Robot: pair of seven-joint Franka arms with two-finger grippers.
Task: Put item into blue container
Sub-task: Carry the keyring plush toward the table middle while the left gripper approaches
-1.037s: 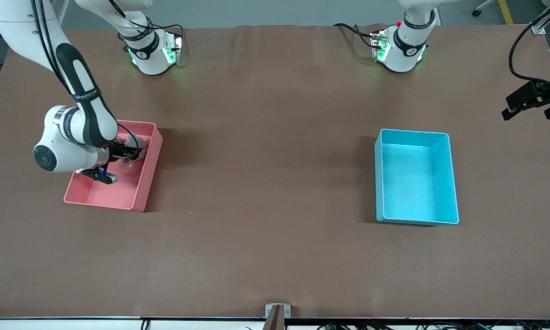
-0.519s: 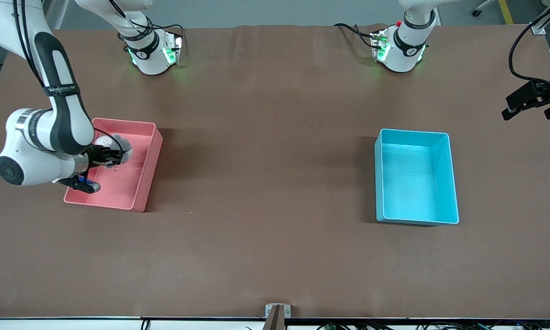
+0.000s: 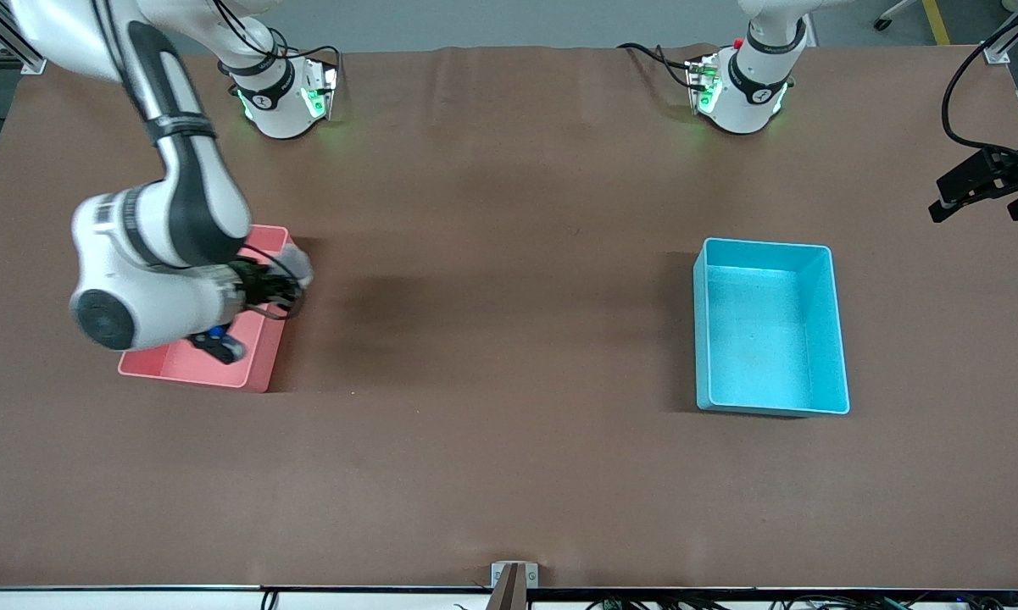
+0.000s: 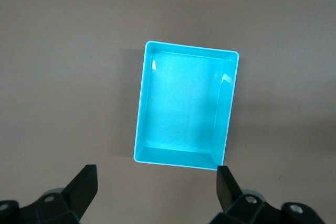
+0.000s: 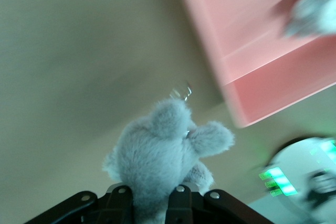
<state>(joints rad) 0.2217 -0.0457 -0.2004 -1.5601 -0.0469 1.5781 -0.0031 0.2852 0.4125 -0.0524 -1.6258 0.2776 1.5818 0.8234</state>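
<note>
Since a second earlier, we saw the grey plush toy point(image 5: 163, 153) lifted from the pink bin point(image 3: 258, 364), clamped in the right end effector point(image 3: 292, 284) over its rim; the blue container point(image 3: 839, 373) sat toward the left arm's end of the desk point(image 3: 509, 474); the left end effector point(image 4: 157, 192) waited above it, fingers wide apart, holding nothing.

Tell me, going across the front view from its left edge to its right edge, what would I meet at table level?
pink bin → right gripper shut on grey plush toy → blue container → left gripper
</note>
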